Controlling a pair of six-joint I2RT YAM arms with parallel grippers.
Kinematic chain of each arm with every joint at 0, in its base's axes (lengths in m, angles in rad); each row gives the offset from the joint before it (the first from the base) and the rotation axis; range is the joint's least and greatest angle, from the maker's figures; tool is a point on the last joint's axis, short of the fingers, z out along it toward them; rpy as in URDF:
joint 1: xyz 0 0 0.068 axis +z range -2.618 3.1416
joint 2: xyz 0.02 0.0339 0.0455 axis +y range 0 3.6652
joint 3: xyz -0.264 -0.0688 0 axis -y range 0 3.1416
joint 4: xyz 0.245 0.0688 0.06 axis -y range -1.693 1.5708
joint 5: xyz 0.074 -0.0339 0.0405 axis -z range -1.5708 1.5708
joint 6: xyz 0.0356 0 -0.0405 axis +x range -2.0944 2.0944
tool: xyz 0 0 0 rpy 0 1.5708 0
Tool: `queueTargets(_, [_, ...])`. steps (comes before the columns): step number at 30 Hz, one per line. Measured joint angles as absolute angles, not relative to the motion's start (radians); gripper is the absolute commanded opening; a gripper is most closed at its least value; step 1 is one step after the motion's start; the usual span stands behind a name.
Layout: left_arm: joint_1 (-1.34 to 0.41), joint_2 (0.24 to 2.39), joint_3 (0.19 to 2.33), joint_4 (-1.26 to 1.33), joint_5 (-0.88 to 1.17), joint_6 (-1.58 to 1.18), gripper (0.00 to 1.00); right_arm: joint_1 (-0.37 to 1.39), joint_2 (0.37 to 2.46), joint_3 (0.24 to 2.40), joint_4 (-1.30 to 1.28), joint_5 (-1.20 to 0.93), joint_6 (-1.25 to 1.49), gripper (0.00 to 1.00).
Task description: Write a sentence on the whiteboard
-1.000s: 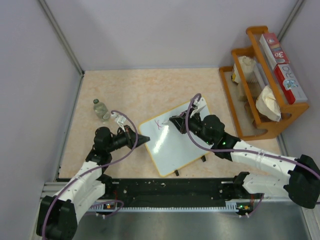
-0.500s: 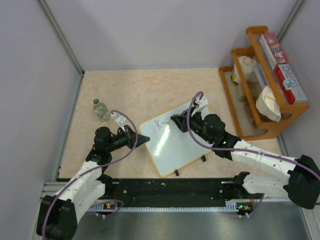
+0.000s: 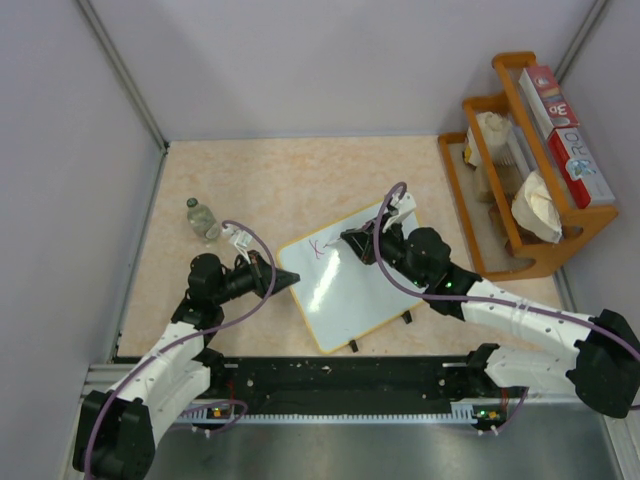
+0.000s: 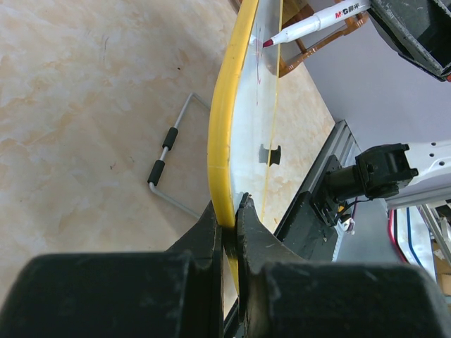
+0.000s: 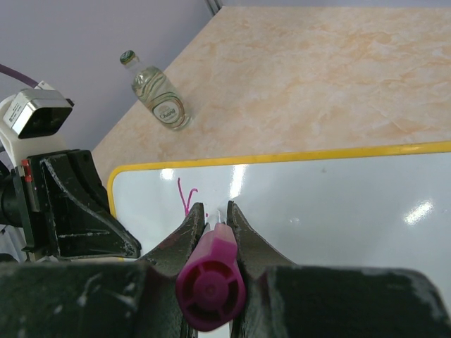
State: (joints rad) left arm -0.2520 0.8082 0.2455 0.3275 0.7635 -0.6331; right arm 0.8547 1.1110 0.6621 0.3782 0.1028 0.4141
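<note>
Since 1 s ago R gripper (image 3: 348,238) has shifted a tiny bit, shut tight on the purple marker (image 5: 210,285). Whiteboard (image 3: 345,300) lies mid frame in top view, w/ the sentence (image 5: 185,197) just a small purple mark near its upper left corner. L gripper (image 4: 227,211) pinches its yellow rim at left.

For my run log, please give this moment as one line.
left gripper: shut on whiteboard rim | right gripper: shut on marker, tip by the writing | writing: first pink strokes only
</note>
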Motion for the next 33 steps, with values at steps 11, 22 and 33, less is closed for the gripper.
queueTargets(11, [-0.251,0.808,0.245,0.326,0.765,-0.633,0.0,0.854,1.123,0.662,0.395,0.076,0.414,0.0])
queueTargets(22, [-0.251,0.808,0.245,0.328,0.768,-0.633,0.0,0.854,1.124,0.662,0.392,0.051,0.414,0.0])
queueTargets(33, [-0.251,0.808,0.245,0.326,0.766,-0.633,0.0,0.854,1.093,0.621,0.384,0.058,0.422,0.0])
